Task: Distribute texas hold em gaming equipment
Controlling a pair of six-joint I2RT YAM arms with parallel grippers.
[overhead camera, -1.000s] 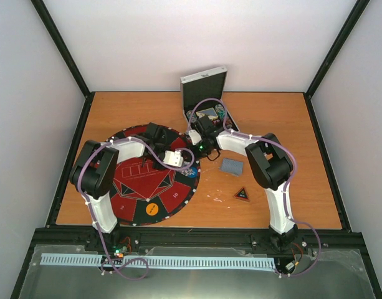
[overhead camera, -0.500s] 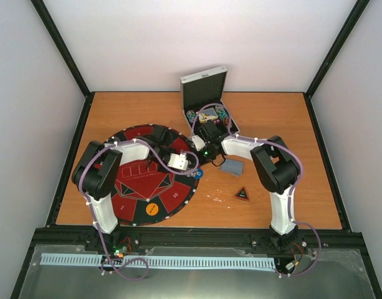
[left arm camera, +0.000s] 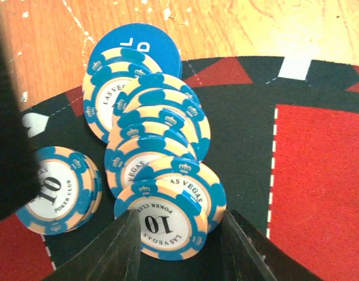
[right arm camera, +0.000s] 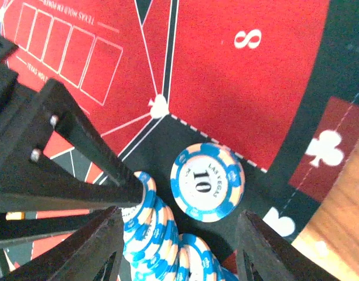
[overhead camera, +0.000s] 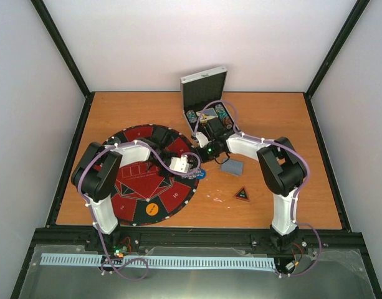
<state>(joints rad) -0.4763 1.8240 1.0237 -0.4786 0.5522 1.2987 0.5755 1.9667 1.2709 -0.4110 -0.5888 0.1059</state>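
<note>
the poker chips (left arm camera: 167,225) have rims of bright blue and cream blocks with tiny crowns, and white centres with a black 10. the disc (left arm camera: 135,47) is plain blue with white letters. the mat (overhead camera: 147,184) is red and black with white lines and a yellow spot. the cards (overhead camera: 232,167) are grey-blue, the triangle marker (overhead camera: 242,194) black edged in red, the case (overhead camera: 204,82) silver, the table (overhead camera: 290,124) orange-brown wood grain.

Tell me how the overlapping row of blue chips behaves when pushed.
The row of blue chips lies fanned, chip leaning on chip, so a push would probably topple or spread it. The chips look rigid and smooth; they may slide on each other.
</note>
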